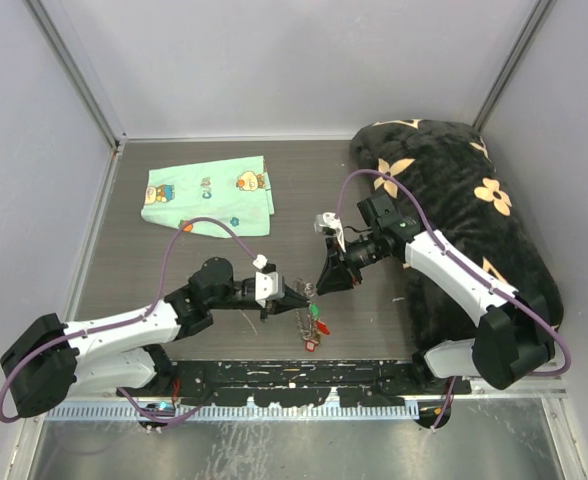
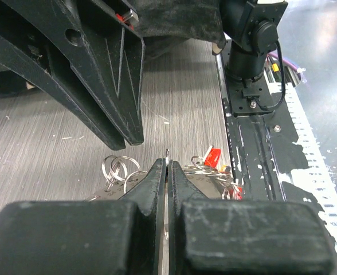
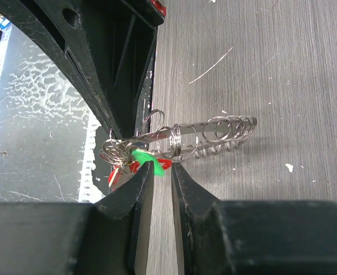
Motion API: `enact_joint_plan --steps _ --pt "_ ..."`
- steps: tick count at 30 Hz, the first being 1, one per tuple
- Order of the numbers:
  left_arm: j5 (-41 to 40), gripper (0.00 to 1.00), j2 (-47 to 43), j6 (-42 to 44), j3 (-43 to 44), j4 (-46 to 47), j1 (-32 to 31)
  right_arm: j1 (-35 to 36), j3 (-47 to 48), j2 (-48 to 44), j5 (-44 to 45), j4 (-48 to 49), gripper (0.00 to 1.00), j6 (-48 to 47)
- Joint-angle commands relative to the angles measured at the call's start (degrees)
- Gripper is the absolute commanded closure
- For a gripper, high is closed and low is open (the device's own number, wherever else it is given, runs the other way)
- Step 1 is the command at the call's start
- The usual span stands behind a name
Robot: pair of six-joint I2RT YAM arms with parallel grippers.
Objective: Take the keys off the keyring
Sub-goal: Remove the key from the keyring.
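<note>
The keyring (image 3: 187, 128) is a thin silver wire strung with small split rings (image 3: 226, 129), held well above the table. Keys hang bunched at one end, among them a green head (image 3: 147, 157) and a red head (image 3: 116, 175); from above the bunch (image 1: 315, 322) lies just below both grippers. My left gripper (image 2: 167, 163) is shut on a thin strip of the keyring's metal, with rings (image 2: 120, 169) to its left and a red key (image 2: 213, 156) to its right. My right gripper (image 3: 163, 169) faces it, jaws narrowly open, tips just short of the green head.
A mint-green cartoon-print cloth (image 1: 209, 197) lies at the back left. A large black cushion with tan flowers (image 1: 464, 200) fills the right side, under the right arm. The black base rail (image 1: 294, 380) runs along the near edge. Grey walls enclose the table.
</note>
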Motion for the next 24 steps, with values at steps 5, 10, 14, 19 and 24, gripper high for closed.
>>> enact_joint_plan --steps 5,10,14,19,24 --pt "-1.43 1.0 -1.83 -4.01 -1.44 12.74 -0.16 -0.22 -0.39 -3.39 -1.37 1.2 0.71 -3.9" --pt "-2.8 1.0 -2.37 -5.04 -2.12 13.53 -0.16 -0.64 -0.66 -6.86 -4.19 -4.71 0.58 -16.14" --pt "-3.66 1.0 -1.53 -8.63 -4.4 20.5 -0.08 -0.92 -2.78 -8.76 -7.88 -8.59 0.49 -27.48" --pt "-5.53 1.0 2.68 -15.75 -7.3 33.76 -0.12 -0.89 -3.72 -8.65 -11.71 -13.33 0.48 -37.22" --pt "-7.21 1.0 7.71 -19.72 -8.16 43.62 -0.13 -0.82 -4.22 -8.82 -12.1 -10.99 0.54 -35.24"
